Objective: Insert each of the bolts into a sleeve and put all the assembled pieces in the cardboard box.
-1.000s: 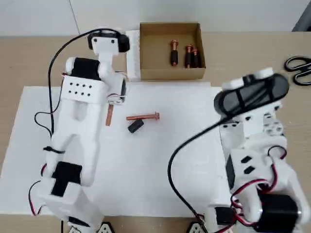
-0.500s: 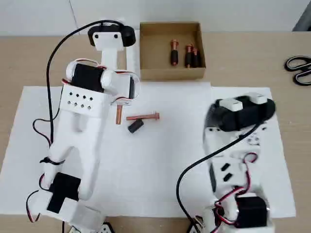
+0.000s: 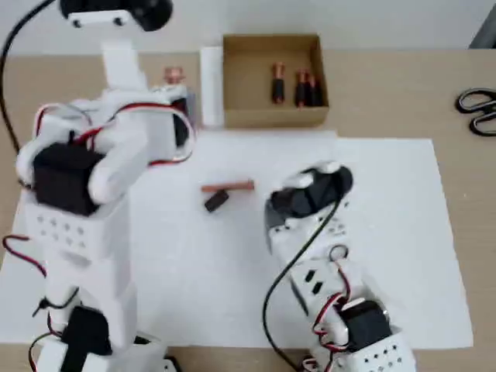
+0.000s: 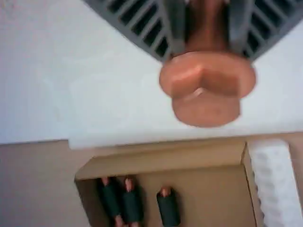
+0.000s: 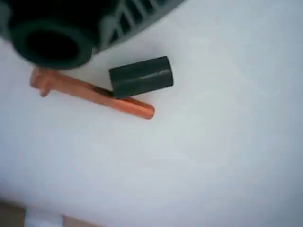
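We are holding a bolt clamped in our left fingers, head outward, short of the cardboard box, and a sleeve clamped in our right fingers, bore open for mating, just above a spare bolt and spare sleeve lying touching.

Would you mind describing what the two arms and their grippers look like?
Both arms are white plastic with boxy black motors at the joints. The left arm has red wires, a black cable and a grid of small holes. The right arm carries a looping black cable and red wires. The fingers are grey and ribbed.
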